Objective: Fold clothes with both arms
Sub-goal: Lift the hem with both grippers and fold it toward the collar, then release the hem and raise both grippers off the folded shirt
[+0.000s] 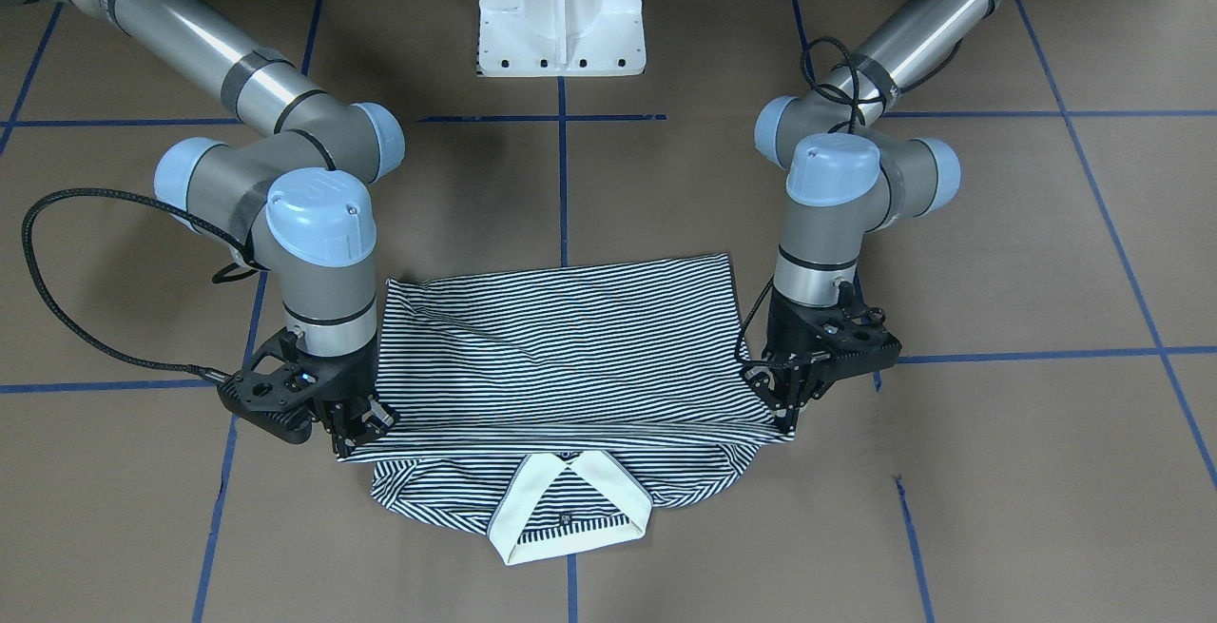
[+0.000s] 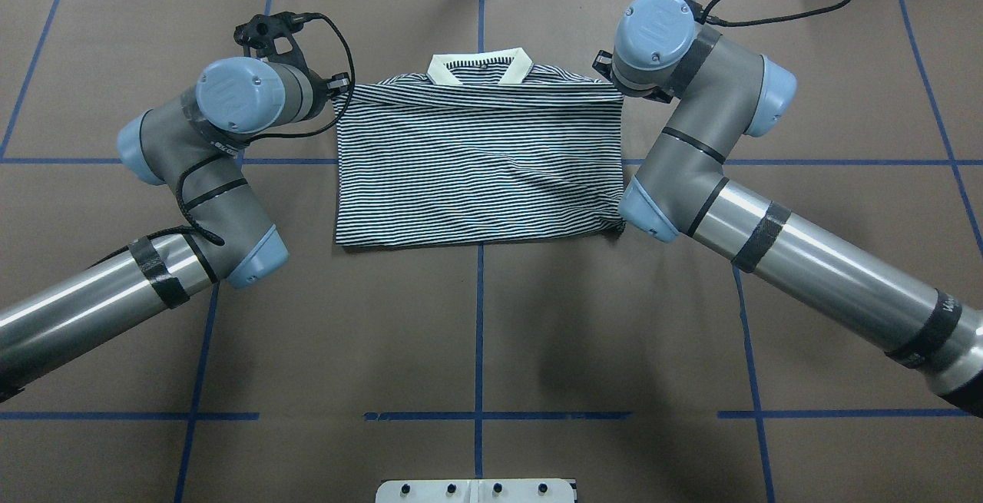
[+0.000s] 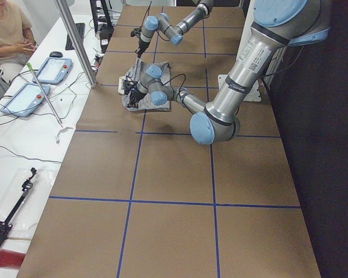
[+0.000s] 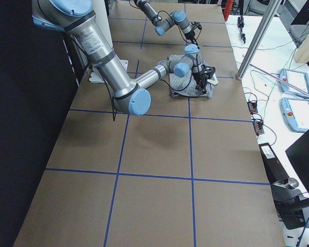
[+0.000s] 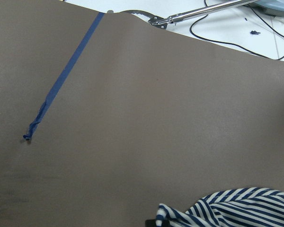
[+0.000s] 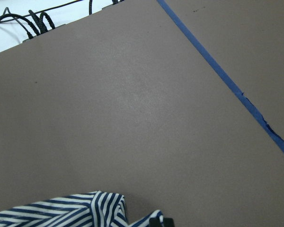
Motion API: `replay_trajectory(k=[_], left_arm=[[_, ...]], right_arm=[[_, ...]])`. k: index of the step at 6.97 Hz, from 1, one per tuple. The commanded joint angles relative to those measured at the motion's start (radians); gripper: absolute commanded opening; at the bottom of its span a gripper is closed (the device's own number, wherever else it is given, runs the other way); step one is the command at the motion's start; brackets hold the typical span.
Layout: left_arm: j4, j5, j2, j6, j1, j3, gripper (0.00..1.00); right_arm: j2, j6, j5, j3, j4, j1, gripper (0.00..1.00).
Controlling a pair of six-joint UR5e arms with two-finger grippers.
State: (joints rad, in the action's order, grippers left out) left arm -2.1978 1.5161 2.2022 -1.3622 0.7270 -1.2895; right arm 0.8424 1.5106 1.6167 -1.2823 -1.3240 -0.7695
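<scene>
Striped polo shirt [image 1: 561, 347] lies folded on the brown surface [image 1: 998, 252], its hem pulled straight crosswise, just short of the cream collar [image 1: 570, 509]. Left tool [image 1: 787, 411] and right tool [image 1: 366, 428] flank that hem, each apparently clenched on its own corner. Overhead, both tools' fingertips are hidden; the wrist views catch only scraps of striped cloth.

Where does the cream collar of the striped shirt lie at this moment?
In the overhead view the collar lies at the polo shirt's far edge, on the central blue tape line, midway between the left gripper and the right gripper.
</scene>
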Motion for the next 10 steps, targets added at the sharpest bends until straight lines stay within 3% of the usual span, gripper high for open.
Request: replay_trajectory(k=[1,3,6,8,9,10], left_arm=[[-0.022,0.0,0.01,0.002,0.0,0.028,0.0],[-0.033,0.0,0.02,0.002,-0.001,0.041,0.04],[-0.034,0.001,0.024,0.002,-0.001,0.047,0.21],[-0.049,0.001,0.014,0.002,-0.001,0.048,0.31],[-0.118,0.001,0.004,0.0,0.002,0.045,0.32],[-0.156,0.006,-0.001,0.0,0.002,0.036,0.33]], right_arm=[[-0.002,-0.01,0.0,0.018,0.0,0.001,0.0],[-0.011,-0.01,-0.001,0.028,0.0,0.002,0.02],[-0.035,-0.01,-0.001,0.029,0.0,0.007,0.25],[-0.037,-0.012,-0.001,0.028,0.0,0.009,0.3],[-0.039,-0.01,0.0,0.002,0.0,0.007,0.38],[-0.039,-0.004,0.002,-0.026,0.002,0.006,0.4]])
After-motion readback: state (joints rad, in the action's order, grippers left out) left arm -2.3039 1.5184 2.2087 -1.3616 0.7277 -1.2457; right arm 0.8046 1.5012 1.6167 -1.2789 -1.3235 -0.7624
